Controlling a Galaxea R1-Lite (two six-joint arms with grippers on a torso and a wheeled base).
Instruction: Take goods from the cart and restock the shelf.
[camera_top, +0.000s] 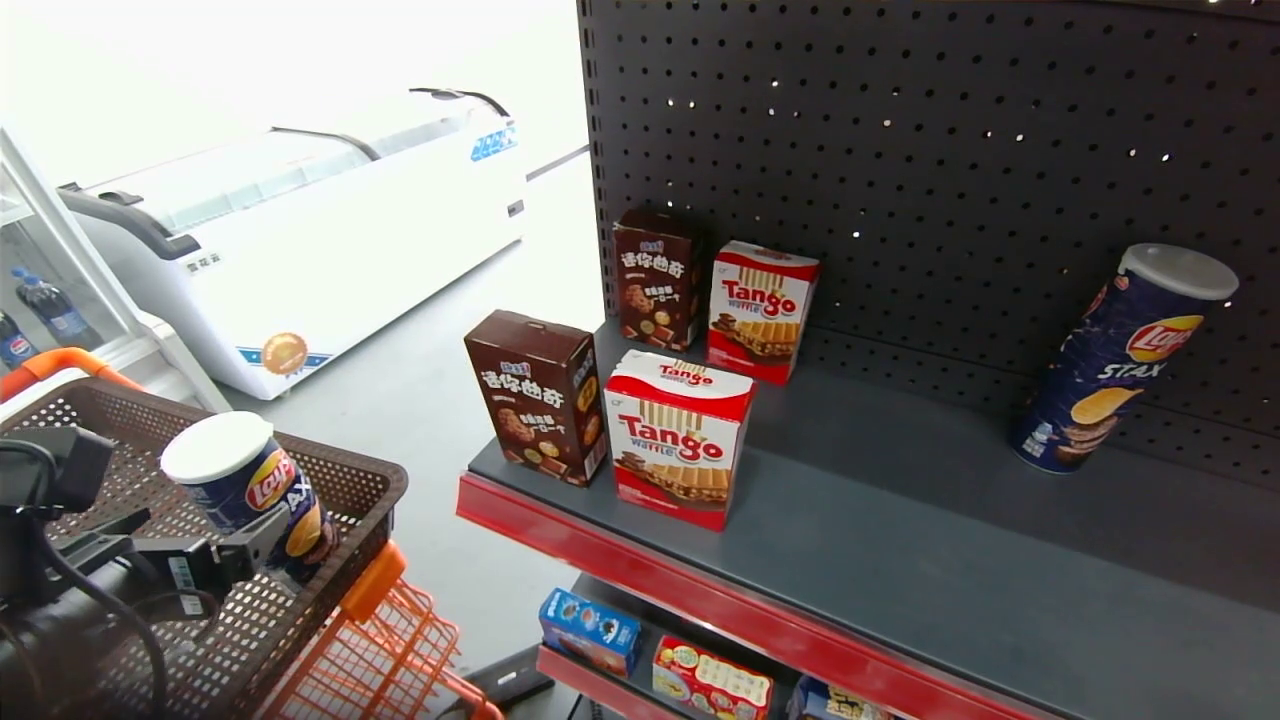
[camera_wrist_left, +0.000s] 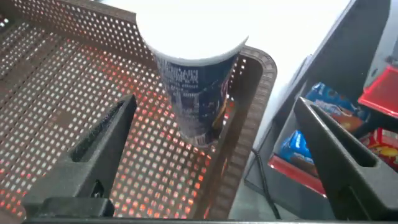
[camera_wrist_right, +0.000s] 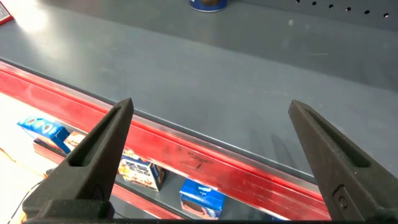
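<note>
A blue chips can (camera_top: 245, 475) with a white lid stands upright in the brown perforated cart basket (camera_top: 340, 470). My left gripper (camera_top: 205, 530) sits low in the basket, open, with its fingers still short of the can. In the left wrist view the can (camera_wrist_left: 196, 93) stands just ahead of the open left gripper (camera_wrist_left: 214, 104), and no finger touches it. My right gripper (camera_wrist_right: 211, 104) hangs open and holds nothing, over the red front edge (camera_wrist_right: 186, 146) of the grey shelf (camera_top: 900, 520).
The shelf holds two brown cookie boxes (camera_top: 540, 395), two red-and-white wafer boxes (camera_top: 678, 435), and another chips can (camera_top: 1120, 360) standing near the pegboard. Its middle and right front lie bare. Snack boxes (camera_top: 590, 628) fill the lower shelf. A white chest freezer (camera_top: 300, 230) stands behind.
</note>
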